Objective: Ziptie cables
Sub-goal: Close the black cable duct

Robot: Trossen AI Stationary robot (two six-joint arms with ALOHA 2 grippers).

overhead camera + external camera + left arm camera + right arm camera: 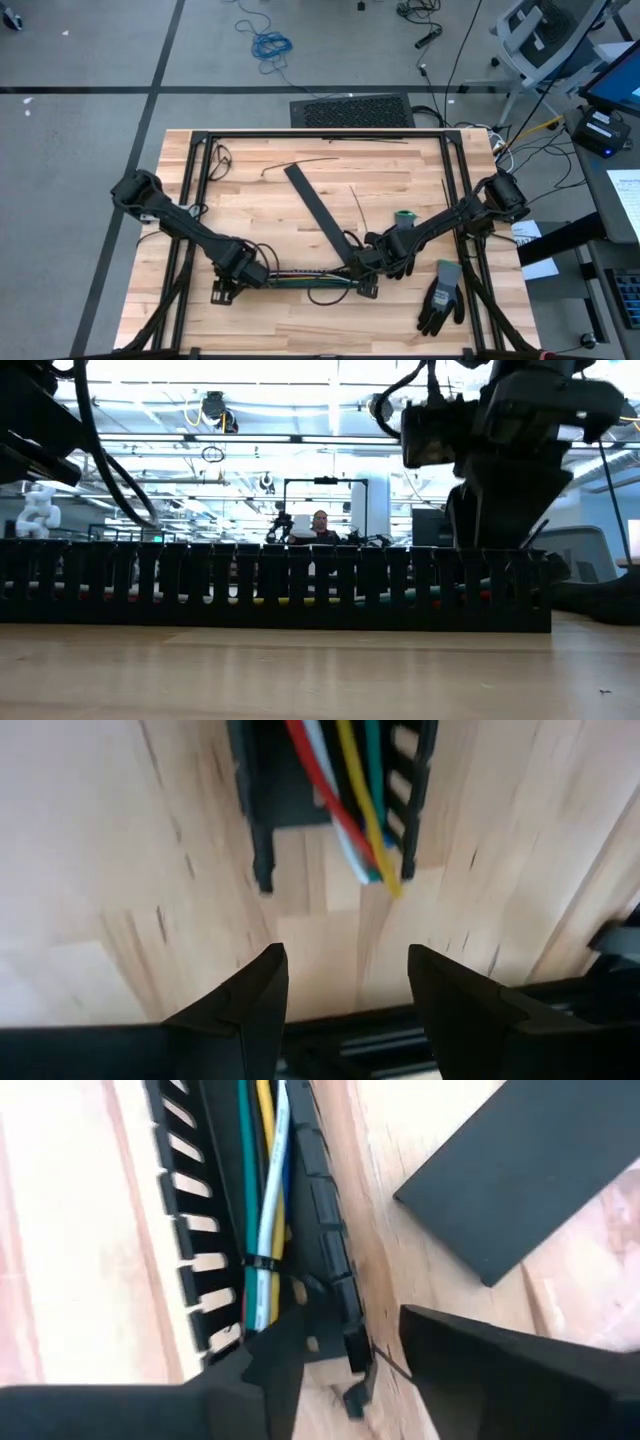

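You had the bundle of thin multicoloured cables lying inside the black slotted plastic channel, low in the centre of the high view, with a thin black zip tie already around the wires near the right end. The left gripper stood with its fingers spread and nothing between them, just off the channel's left end, where the red, white, yellow and green wire tips poked out. The right gripper also stood parted, straddling the channel's wall at the right end; no thing was pinched that I could see. Risk, as I judged it: a sideways pull by the right fingers could catch the slotted wall and drag the whole channel, spilling wires at the left. The flat black cover strip lay close beside the right gripper, and a dark work glove sat lower right; both crowd that side. The left side had bare wooden table for retreat, though the black frame rails bounded it.
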